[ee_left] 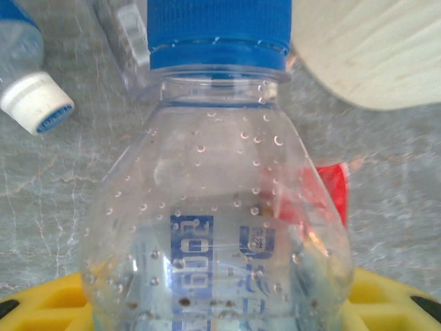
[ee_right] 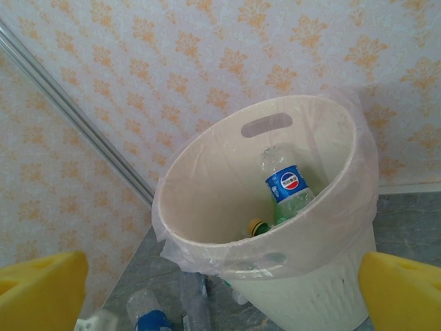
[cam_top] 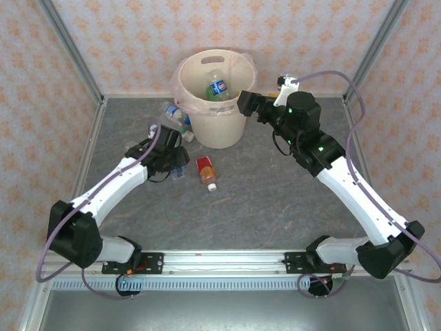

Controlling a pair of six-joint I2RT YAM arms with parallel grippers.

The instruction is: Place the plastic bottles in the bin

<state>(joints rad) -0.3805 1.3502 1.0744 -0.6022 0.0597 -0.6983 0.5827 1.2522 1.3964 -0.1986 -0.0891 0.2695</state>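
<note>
Closest to the left wrist lens we note a clear bottle (ee_left: 213, 207) with a blue cap, droplets on its wall and blue print low on the body. We record the left hand (cam_top: 173, 163) as pinching it: both yellow fingers (ee_left: 41, 307) bear on its sides, and the cap points away from the hand. It is lifted off the grey surface (ee_left: 400, 179).

Ahead of these fingers and to their left lies a white-capped bottle (ee_left: 31, 96). Ahead and to their right stands the bin (ee_left: 372, 48). A red-labelled bottle (cam_top: 206, 171) lies just right of the hand. More bottles (cam_top: 176, 116) lie beside the bin, ahead of the left hand.

The right hand (cam_top: 245, 103) has its fingers (ee_right: 41, 293) spread wide with nothing between them, and it hovers at the bin's near rim. Below and ahead of it, inside the lined bin, a blue-labelled bottle (ee_right: 286, 183) rests on a green bottle (ee_right: 293, 207).
</note>
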